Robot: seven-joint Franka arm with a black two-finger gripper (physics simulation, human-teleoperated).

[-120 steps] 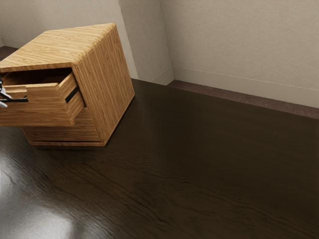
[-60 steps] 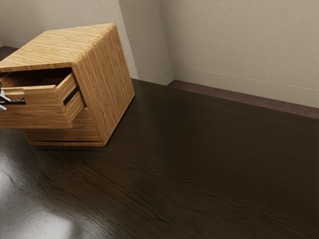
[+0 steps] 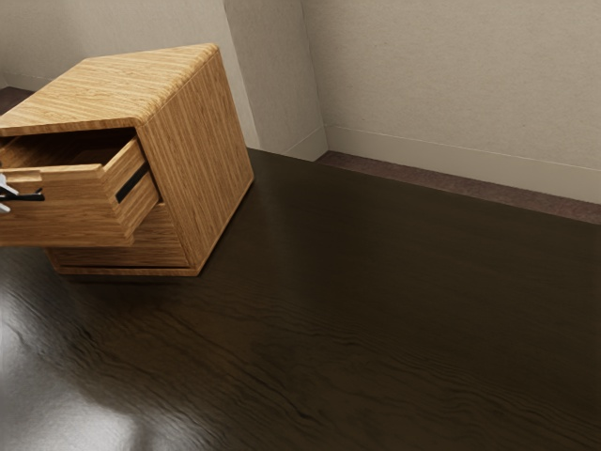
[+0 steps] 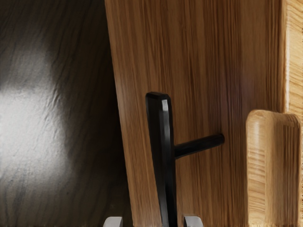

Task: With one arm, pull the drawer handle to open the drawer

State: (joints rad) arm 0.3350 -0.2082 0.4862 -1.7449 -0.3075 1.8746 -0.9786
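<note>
**Exterior view: top drawer partly out, gripper at its handle**

1. Exterior view, far left edge. The gripper [image 3: 5, 193] is cut by the frame and meets the black handle [image 3: 28, 196] on the drawer front. Jaws: I cannot tell whether they clamp the handle or merely stand around it.

2. Drawer [image 3: 70, 202]. It is the upper one of the cabinet [image 3: 192, 155] and stands partly out of the carcass toward the exterior view's left. Its dark interior shows behind the front panel, and a black slot runs along its exposed side wall. It sits level. The wooden front below it lies back against the carcass, with no gap visible.

3. Cabinet. A light-grained wooden box, turned at an angle, resting on the dark tabletop [image 3: 376, 319] in the upper left part of the view. A wall corner [image 3: 272, 75] rises just behind it.

4. To the exterior view's right. The tabletop's glossy, wood-grained surface runs on, with a pale glare patch near the lower left corner. Beyond its far edge lie a reddish-brown floor strip [image 3: 470, 183] and a plain wall with a skirting board.

5. Wrist view. The handle is a straight black bar held off the drawer front by a short black post. It lies directly ahead of the hand, close in. A rounded wooden edge stands beside the front panel on the post's side. On the bar's other side, the tabletop shows a bright reflection.
</note>
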